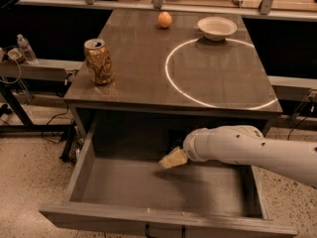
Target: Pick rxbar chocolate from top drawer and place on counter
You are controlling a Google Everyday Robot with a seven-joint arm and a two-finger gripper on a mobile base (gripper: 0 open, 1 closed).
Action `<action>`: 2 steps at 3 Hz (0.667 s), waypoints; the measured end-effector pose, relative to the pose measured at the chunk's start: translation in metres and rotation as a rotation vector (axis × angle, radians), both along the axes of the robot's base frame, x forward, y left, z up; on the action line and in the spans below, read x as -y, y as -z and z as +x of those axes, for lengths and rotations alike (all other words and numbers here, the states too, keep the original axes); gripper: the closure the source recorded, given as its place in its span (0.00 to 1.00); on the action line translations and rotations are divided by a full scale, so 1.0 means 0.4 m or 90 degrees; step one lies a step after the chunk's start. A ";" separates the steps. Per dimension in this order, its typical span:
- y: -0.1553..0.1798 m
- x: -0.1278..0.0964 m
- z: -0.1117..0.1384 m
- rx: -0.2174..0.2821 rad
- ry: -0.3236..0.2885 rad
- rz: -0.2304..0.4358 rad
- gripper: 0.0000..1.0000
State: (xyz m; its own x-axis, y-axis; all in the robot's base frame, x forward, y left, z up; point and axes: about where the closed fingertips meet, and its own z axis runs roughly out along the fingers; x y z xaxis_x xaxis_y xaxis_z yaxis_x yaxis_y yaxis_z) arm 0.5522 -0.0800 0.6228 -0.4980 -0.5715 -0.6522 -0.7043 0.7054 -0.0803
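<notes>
The drawer (148, 218) stands wide open, its front panel nearest us. The end effector (173, 158) hangs inside the drawer, above its floor and toward its back, and the arm enters over the drawer's right wall. We cannot tell whether it is released or clenched. The bar (174, 138) is probably the dark patch at the drawer's back wall, just beyond the end effector, though shadow hides its lettering.

To reach it well, we would ease toward the drawer's back, settle squarely over the flat wrapper, and stay below the desk (138, 83) edge overhanging the drawer.

Above the drawer, the glossy desk carries a can (99, 62) at left and a white circle (166, 73). An orange (165, 20) and a bowl (217, 28) sit farthest back. Speckled flooring (29, 182) spreads to the drawer's left.
</notes>
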 end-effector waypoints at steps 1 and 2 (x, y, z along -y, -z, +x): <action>0.011 -0.023 0.012 0.003 -0.004 0.011 0.26; 0.057 -0.025 0.008 -0.015 -0.003 0.011 0.57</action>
State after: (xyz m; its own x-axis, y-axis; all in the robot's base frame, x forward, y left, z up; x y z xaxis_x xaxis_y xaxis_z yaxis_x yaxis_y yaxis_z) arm 0.5554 -0.0700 0.6000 -0.5111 -0.5622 -0.6501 -0.7093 0.7031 -0.0504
